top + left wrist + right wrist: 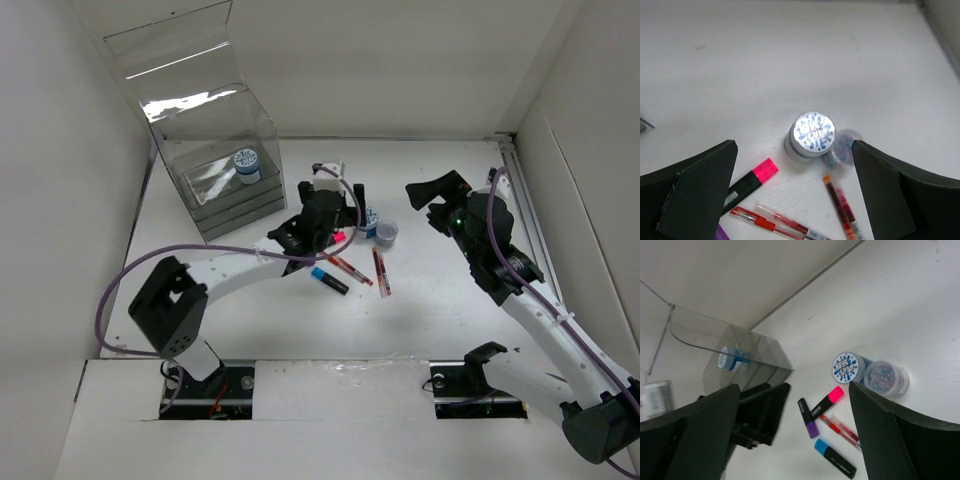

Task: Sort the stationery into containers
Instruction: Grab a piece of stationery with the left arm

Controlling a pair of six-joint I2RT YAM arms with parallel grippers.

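The left gripper (793, 145) has its fingers (695, 195) spread wide, and they hold nothing. In its wrist view a blue-white jar (812, 134) shows between them, standing on the table (790, 50), and neither finger touches it. A clear tub (844, 148) stands against the jar on its right side. Nearer the camera lie a pink marker (752, 182) and thin red pens (771, 223). A purple marker (808, 424) and a blue marker (835, 458) lie close to them.

The right gripper (793, 386) is also wide open and empty. It hangs in the air to the right of these things and touches none of them.

The organizer (215, 190) stands at the far left with its lid up. A second jar (246, 165) is inside it.
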